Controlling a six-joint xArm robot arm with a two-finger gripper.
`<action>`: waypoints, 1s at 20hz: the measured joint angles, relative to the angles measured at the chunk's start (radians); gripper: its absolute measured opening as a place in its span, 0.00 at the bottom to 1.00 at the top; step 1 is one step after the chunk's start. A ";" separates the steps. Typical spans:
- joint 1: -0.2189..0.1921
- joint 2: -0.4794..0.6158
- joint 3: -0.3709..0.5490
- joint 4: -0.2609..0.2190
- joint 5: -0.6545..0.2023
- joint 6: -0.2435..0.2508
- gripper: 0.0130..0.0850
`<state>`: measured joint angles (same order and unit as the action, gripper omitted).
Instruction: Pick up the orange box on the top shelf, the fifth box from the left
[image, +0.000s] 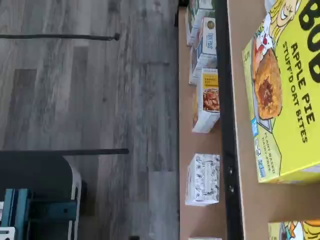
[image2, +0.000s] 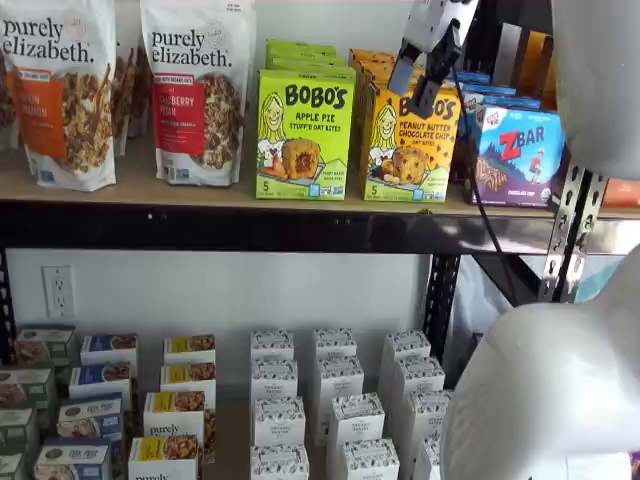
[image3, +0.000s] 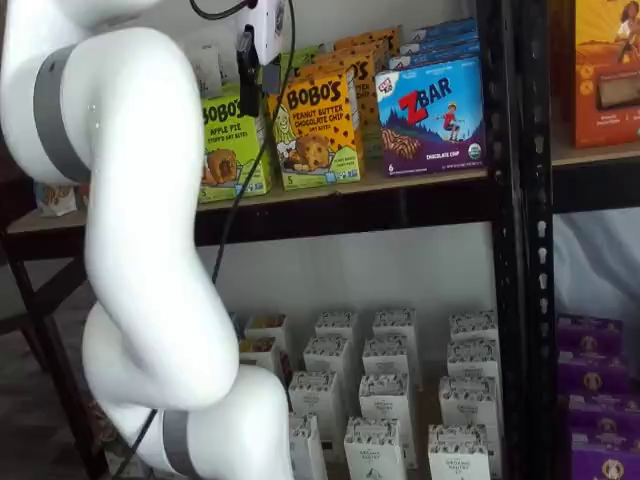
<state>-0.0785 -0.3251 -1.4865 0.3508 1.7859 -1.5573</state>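
My end effector (image2: 418, 78) hangs in front of the top shelf (image2: 200, 190), its two black fingers spread apart with a clear gap between them and nothing held. In both shelf views it sits up at the upper part of the orange box (image2: 410, 135), the Bobo's peanut butter chocolate chip carton, which stands upright at the front edge of the board with more cartons of the same kind lined up behind it. Just beside it on one side stands the lime-green Bobo's apple pie box (image2: 304, 133), and on the other the blue ZBar box (image2: 517, 155), each also fronting its own row. Two Purely Elizabeth granola bags (image2: 196, 90) stand farther along the same board. My cable (image2: 478, 190) trails down in front of the ZBar box and the shelf's black rail. On the lower shelf (image: 200, 142) stand rows of small white boxes (image2: 333, 395). The wrist view shows the apple pie box (image: 285, 95) close up, with grey plank floor (image: 90, 90) beyond.
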 joint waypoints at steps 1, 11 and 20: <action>0.002 -0.008 0.011 -0.004 -0.014 0.000 1.00; -0.005 -0.066 0.076 0.000 -0.064 -0.008 1.00; -0.045 0.030 -0.038 -0.006 -0.046 -0.042 1.00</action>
<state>-0.1237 -0.2949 -1.5240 0.3451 1.7398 -1.5995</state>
